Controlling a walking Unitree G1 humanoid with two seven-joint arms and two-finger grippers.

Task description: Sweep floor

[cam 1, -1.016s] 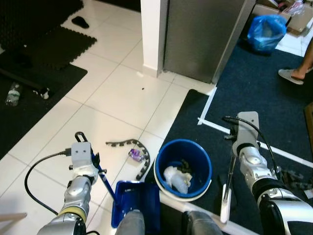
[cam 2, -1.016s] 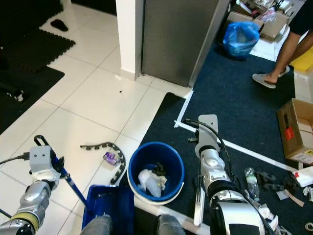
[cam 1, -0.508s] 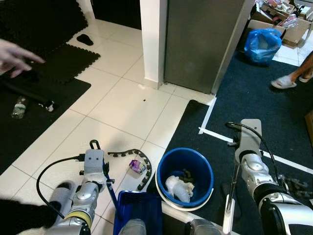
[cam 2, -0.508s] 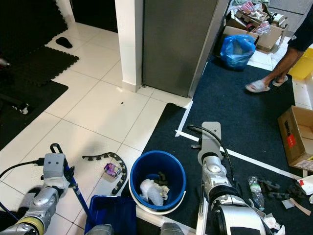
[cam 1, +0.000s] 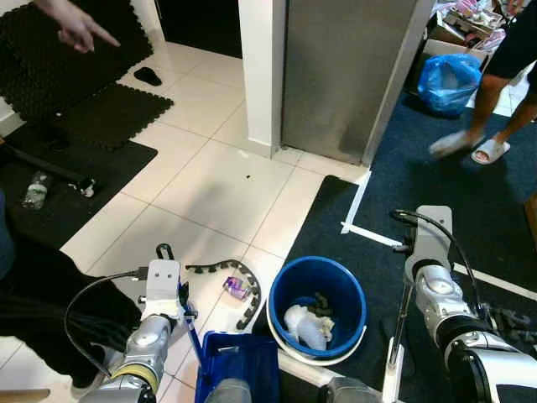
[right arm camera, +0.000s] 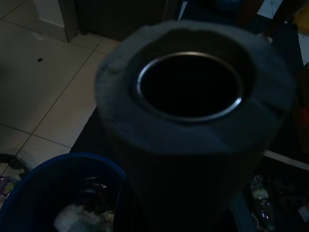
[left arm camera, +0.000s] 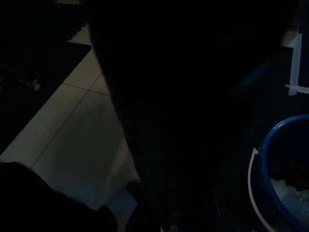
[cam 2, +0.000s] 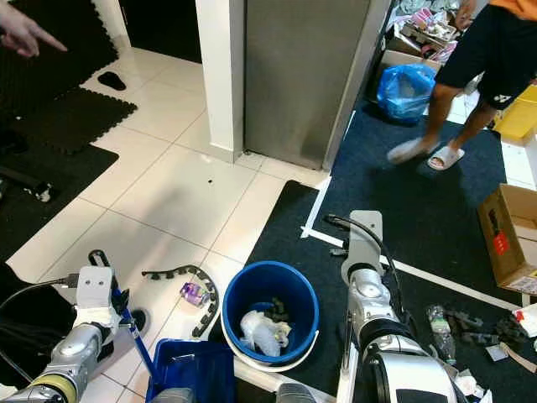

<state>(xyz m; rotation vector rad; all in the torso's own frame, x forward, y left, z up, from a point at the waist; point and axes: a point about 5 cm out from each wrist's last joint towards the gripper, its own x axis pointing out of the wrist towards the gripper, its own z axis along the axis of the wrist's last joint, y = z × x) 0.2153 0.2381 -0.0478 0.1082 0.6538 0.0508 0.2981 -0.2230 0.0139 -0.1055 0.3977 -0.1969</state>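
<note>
My left gripper (cam 1: pixel 179 304) is low at the left, shut on the thin blue handle of a blue dustpan (cam 1: pixel 239 367) that rests on the white tiles by my feet. My right gripper (cam 1: pixel 409 290) is shut on a pale upright broom handle (cam 1: pixel 396 336) over the dark carpet; in the right wrist view the handle's hollow padded end (right arm camera: pixel 193 96) looms close. On the tiles between dustpan and bucket lie a black linked chain strip (cam 1: pixel 243 281) and a small purple wrapper (cam 1: pixel 234 288). The left wrist view is very dark.
A blue bucket (cam 1: pixel 277 290) holding crumpled white paper stands between my arms. A person in dark clothes (cam 1: pixel 42 294) stands close at my left, hand (cam 1: pixel 75 21) pointing. Another person's legs (cam 1: pixel 495 109) cross the carpet near a blue bag (cam 1: pixel 457 71). A grey cabinet (cam 1: pixel 352 67) stands ahead.
The camera has tilted up a little. The person at the far right has stepped closer, and the one at my left has come closer with a raised hand. Both grippers keep their hold.
</note>
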